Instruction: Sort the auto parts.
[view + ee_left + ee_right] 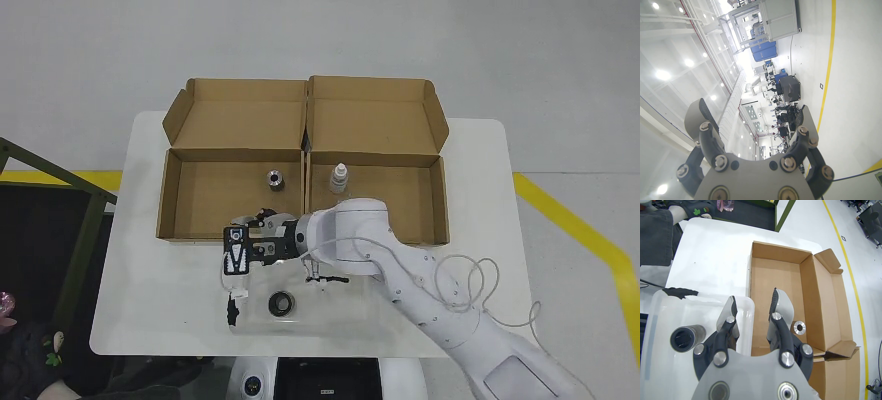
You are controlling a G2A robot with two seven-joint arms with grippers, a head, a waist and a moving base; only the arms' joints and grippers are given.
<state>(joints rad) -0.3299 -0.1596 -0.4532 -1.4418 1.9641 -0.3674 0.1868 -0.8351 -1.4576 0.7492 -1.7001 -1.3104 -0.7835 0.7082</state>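
Observation:
A silver metal bushing [274, 179] [799, 328] lies in the left cardboard box [190, 210] [821, 291]. A dark cylindrical sleeve [283, 303] [687, 335] lies in the clear plastic tray [350, 312] [660, 306] at the table's front. My right gripper [238, 250] [753, 294] hangs open and holds nothing, straddling the line where the tray meets the box's front wall, one finger over each. My left gripper [753, 105] is open with nothing between its fingers and points roughly level across the hall, away from the table.
The right cardboard box [420, 205] holds a small white bottle [340, 178]. Both boxes have their lids folded back. A strip of black tape [679, 292] marks the tray's corner. A green frame [50, 190] stands left of the white table [130, 290].

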